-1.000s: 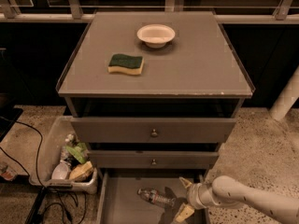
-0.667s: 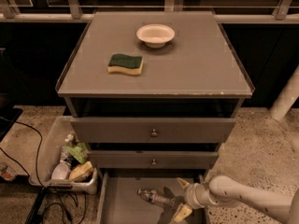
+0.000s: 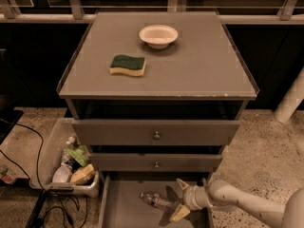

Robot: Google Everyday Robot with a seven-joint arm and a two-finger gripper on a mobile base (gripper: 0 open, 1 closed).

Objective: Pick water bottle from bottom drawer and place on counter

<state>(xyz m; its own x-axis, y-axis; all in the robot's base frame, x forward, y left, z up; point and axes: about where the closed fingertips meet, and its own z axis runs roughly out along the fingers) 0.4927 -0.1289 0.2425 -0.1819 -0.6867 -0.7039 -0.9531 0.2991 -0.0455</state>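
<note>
Water bottle lies flat on the bottom drawer floor, right end lost in shadow. Gripper just beside it, fingers spread wide; contact unclear. Drawer front cut off below.

hand in bottom drawer under jutting knobbed drawer; free room left of bottle.

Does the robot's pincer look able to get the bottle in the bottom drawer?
Probably yes. The open pincer is down inside the pulled-out bottom drawer, right at the end of the bottle lying on its floor. Nothing sits between them.
</note>
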